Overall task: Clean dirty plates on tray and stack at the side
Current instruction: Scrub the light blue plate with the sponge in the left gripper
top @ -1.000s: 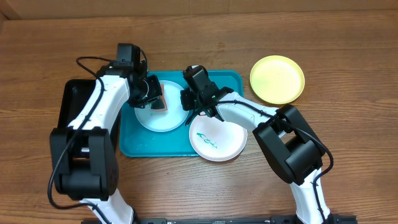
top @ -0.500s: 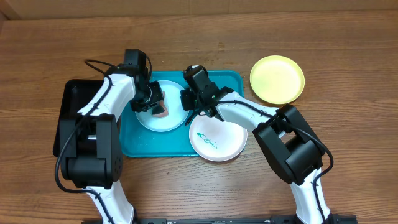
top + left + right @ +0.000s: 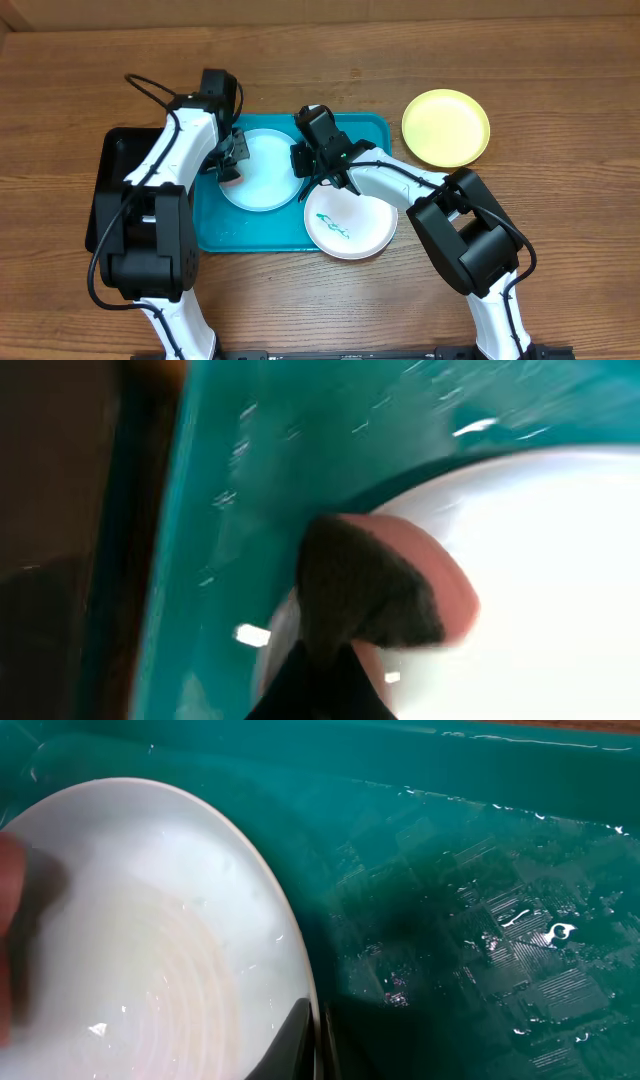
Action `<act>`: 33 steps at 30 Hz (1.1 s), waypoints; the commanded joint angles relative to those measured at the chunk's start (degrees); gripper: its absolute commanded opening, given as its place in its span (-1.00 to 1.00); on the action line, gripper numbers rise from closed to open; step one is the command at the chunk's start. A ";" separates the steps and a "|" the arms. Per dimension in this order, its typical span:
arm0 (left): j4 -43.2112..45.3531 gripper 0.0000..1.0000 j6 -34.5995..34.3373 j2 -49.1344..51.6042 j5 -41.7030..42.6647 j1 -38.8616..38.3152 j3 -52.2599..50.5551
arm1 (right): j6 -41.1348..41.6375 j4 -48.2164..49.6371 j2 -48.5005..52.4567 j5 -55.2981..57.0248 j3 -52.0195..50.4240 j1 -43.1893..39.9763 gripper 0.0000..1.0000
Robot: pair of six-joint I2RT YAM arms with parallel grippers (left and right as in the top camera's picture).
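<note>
Right fingers point(image 3: 299, 1038) pinch plate point(image 3: 150, 940); left fingers point(image 3: 310, 695) grip sponge point(image 3: 370, 585)

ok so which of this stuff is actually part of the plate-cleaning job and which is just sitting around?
Job: turquoise tray; pale cyan plate, pinched at its rim by the right claw; smeared white plate; yellow-green plate off the tray; sponge in the left claw.
Lying about: black tray, left of the turquoise tray.
</note>
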 commanded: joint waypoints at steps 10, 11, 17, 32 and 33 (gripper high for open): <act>6.99 -0.91 -3.78 0.94 17.42 -2.43 -2.62 | -0.35 -0.94 0.04 3.72 -0.85 -0.50 -0.92; 7.13 -0.92 -3.58 0.94 17.20 -2.93 -3.04 | -0.35 -0.83 0.04 3.72 -0.85 -0.50 -0.92; 6.73 -0.91 -3.54 0.94 14.47 -4.72 -4.98 | -0.37 -0.83 0.04 3.72 -0.85 -0.50 -0.92; -7.17 -0.91 -0.20 0.83 -20.15 -4.50 -1.40 | -0.37 -1.31 0.04 3.72 -0.85 -0.50 -0.92; -6.67 -0.92 -0.52 0.83 -19.50 -4.50 -1.03 | -0.37 -1.25 0.04 3.72 -0.85 -0.50 -0.92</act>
